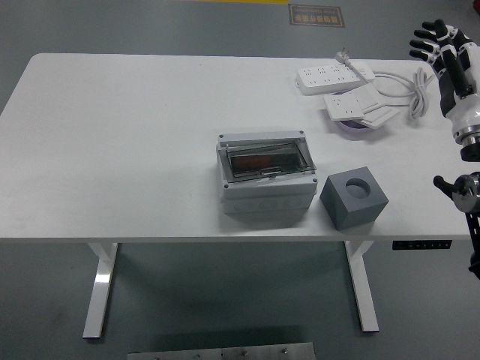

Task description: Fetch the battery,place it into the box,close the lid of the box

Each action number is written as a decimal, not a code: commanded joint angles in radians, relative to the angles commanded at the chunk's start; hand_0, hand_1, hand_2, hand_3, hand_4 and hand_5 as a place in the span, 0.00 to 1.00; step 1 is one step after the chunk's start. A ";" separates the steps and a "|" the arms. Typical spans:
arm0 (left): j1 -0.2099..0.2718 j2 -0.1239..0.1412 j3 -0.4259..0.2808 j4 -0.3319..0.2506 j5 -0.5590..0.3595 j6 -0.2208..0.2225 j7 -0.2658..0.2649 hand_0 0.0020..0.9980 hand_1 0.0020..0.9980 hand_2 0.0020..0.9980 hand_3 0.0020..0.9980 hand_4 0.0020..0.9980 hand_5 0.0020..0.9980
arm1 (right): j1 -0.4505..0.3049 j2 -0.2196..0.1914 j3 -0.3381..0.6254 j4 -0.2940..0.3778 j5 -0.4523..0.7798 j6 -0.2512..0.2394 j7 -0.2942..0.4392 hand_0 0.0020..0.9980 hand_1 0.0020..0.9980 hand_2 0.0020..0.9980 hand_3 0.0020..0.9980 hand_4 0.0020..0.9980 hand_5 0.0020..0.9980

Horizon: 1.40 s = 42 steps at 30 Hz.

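A grey box [265,180] with a clear hinged lid [262,157] stands in the middle of the white table [120,135]. The lid lies flat over the box, and a red-orange object [253,162] shows through it. My right hand [431,43] hangs at the far right, past the table's right edge and well away from the box. Its fingers are spread and hold nothing. No loose battery shows on the table. My left arm is out of the picture.
A grey cube [353,196] with a round hole in its top sits just right of the box. At the back right lie two white power strips [334,74] [352,103], a white cable [415,94] and a purple dish [358,126].
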 joint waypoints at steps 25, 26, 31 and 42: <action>0.019 -0.021 -0.013 0.001 0.005 0.000 0.009 0.63 0.70 0.57 0.54 0.50 0.00 | -0.032 -0.003 0.023 0.016 0.001 -0.005 0.005 0.71 0.68 0.68 0.67 0.76 0.59; 0.018 -0.023 -0.014 0.001 0.008 0.000 0.010 0.63 0.70 0.57 0.54 0.50 0.00 | -0.035 -0.006 0.022 0.018 0.002 -0.005 0.004 0.71 0.68 0.68 0.67 0.76 0.59; 0.014 -0.030 -0.018 0.002 0.016 -0.002 0.010 0.63 0.70 0.57 0.54 0.50 0.00 | -0.048 -0.016 0.023 0.019 0.008 -0.005 0.004 0.71 0.68 0.68 0.67 0.76 0.61; 0.020 -0.023 -0.050 -0.001 0.054 -0.004 0.035 0.63 0.70 0.57 0.54 0.50 0.00 | -0.057 -0.022 0.016 0.008 0.007 -0.004 0.004 0.71 0.68 0.68 0.67 0.76 0.59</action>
